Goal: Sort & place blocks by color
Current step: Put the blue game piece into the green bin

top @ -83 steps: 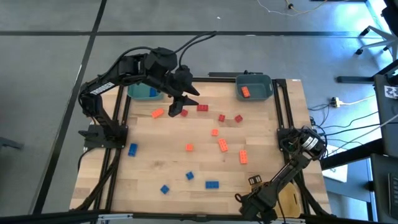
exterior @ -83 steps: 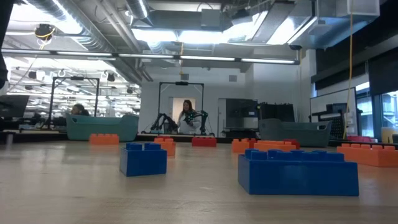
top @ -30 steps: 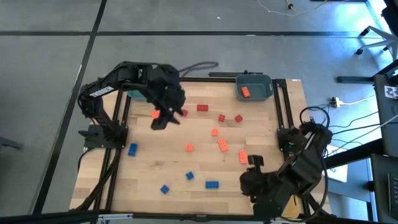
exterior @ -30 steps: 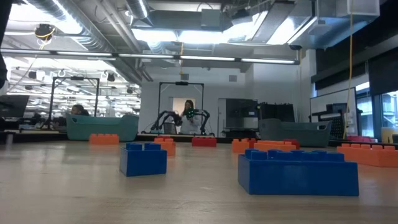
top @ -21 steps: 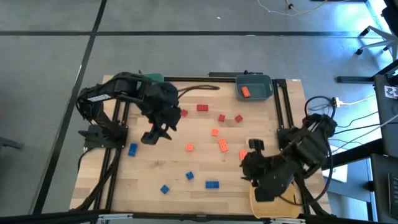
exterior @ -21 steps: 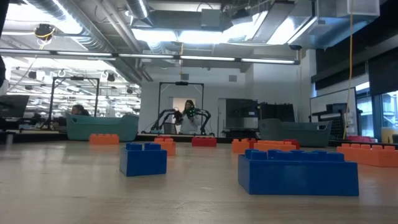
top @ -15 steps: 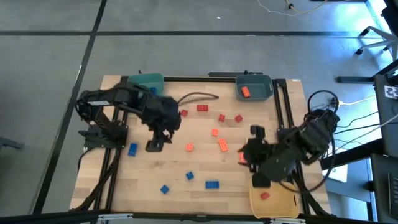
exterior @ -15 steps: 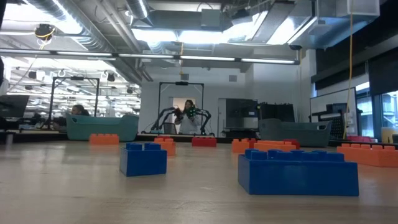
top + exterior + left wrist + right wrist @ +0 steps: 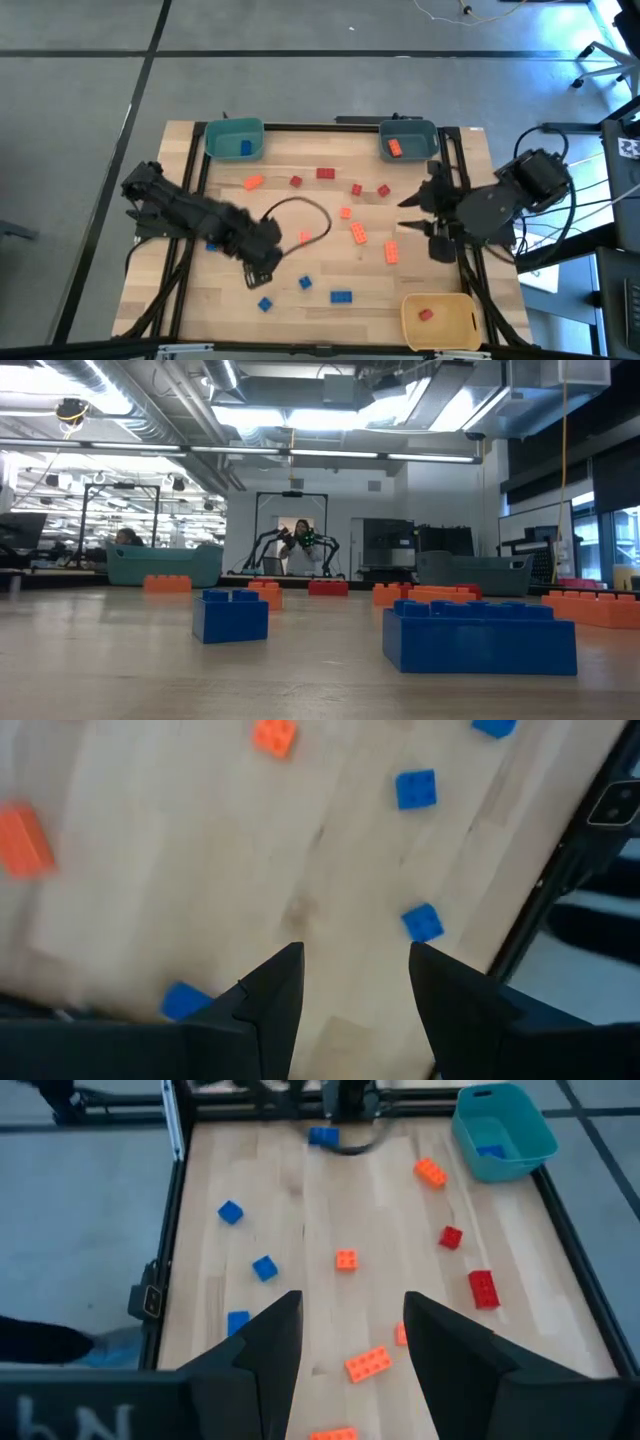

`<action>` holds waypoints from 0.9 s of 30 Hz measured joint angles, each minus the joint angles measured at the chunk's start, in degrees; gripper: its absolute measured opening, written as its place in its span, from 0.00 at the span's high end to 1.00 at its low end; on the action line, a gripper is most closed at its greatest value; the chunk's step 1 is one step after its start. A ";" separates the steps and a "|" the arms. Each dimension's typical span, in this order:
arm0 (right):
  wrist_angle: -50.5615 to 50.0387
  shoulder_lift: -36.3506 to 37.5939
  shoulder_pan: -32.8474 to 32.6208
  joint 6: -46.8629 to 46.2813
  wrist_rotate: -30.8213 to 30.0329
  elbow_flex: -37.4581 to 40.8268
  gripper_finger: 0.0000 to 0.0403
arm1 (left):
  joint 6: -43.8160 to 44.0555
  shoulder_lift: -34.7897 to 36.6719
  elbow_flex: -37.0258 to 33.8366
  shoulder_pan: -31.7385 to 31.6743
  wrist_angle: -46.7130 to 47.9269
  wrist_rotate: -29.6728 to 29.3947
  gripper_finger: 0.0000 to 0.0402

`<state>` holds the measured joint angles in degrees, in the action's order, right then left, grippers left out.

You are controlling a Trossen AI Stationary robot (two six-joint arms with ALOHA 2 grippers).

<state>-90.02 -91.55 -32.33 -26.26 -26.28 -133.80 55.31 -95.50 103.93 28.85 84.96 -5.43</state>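
Left gripper [image 9: 262, 268]: well above the table's near-left area, fingers parted, nothing between them.
Right gripper [image 9: 428, 213]: at the right edge, fingers apart, empty.
Blocks [image 9: 358, 233]: orange and red scattered mid-table, blue near the front.
Teal bin [image 9: 234, 139]: one blue block inside.
Grey-blue bin [image 9: 409, 140]: one orange block.
Yellow bin [image 9: 439, 316]: one red block.

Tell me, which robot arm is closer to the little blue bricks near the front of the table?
Left. The left gripper hangs open right over the small blue plastic bricks, while the right gripper is open at the table's right edge, far from them.
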 joint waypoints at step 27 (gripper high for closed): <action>0.00 1.36 0.34 2.45 -1.12 0.02 0.56 | 38.94 0.00 -31.73 14.69 -38.31 -1.88 0.56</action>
<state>-90.02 -90.19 -31.99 -23.81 -27.40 -133.78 94.25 -95.50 72.20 43.54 46.65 -7.32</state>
